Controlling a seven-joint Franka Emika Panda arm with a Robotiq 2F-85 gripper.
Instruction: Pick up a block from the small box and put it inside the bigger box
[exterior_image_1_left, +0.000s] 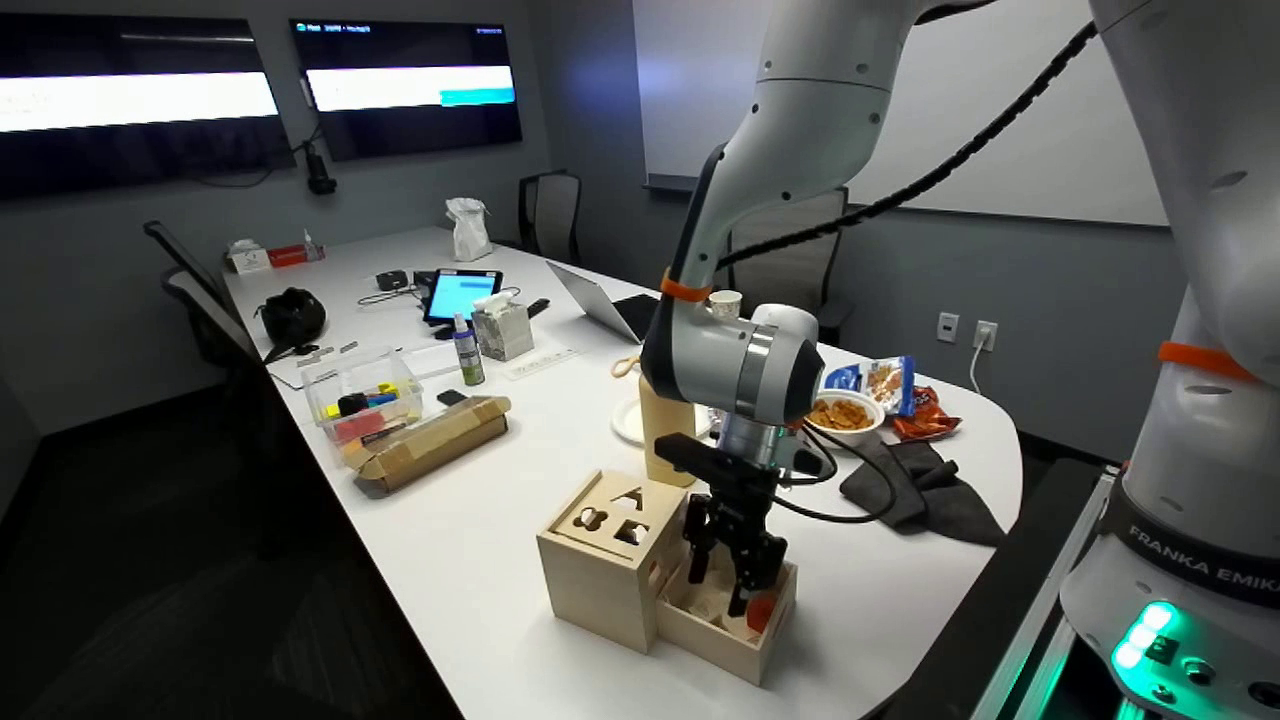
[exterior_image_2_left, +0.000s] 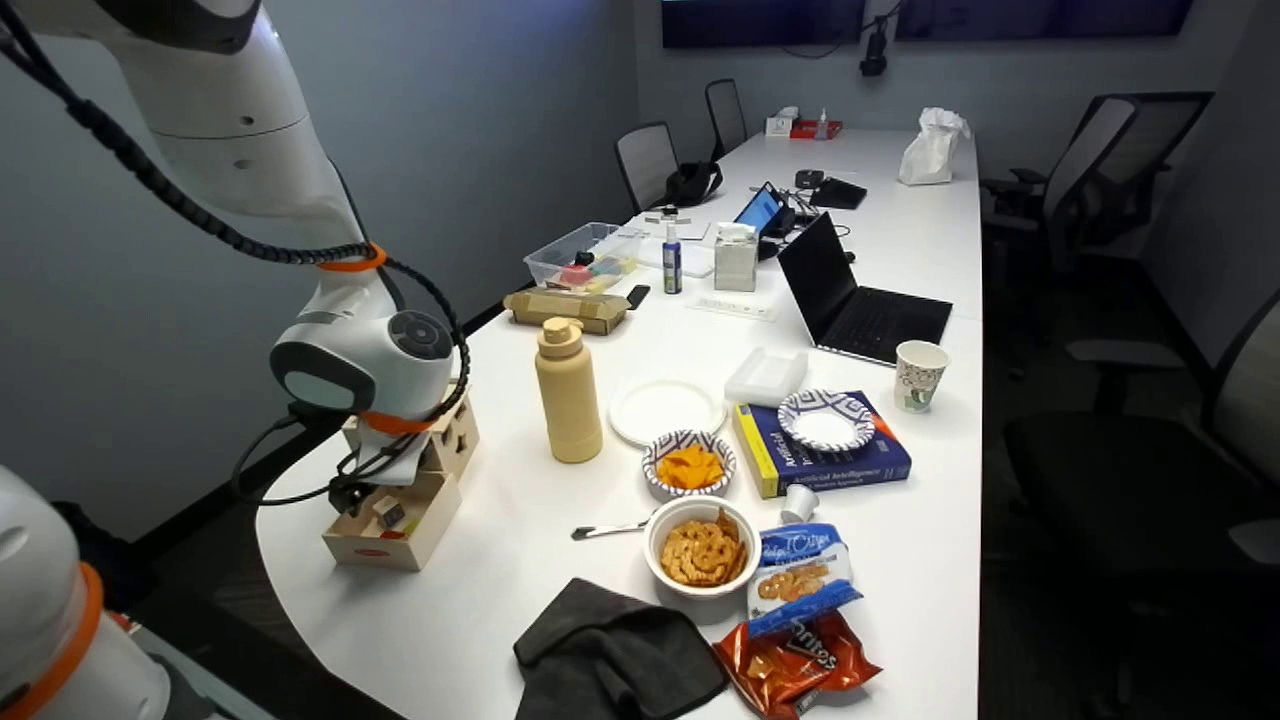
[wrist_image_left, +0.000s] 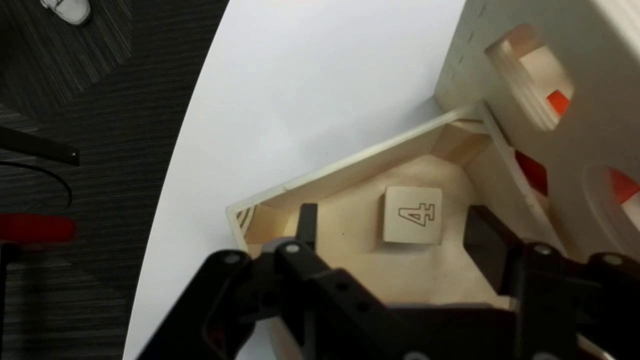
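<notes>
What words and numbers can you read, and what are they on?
"4": the block
"FRANKA EMIKA": the robot's base
"Artificial Intelligence A Modern Approach", slightly blurry: the blue book
"Doritos": the red bag
"Crisps", after a blurry word: the blue bag
"Meet": the wall screen
Too small or blurred to read: the screen's other writing, the writing on the spray bottle, the red label on the small box.
</notes>
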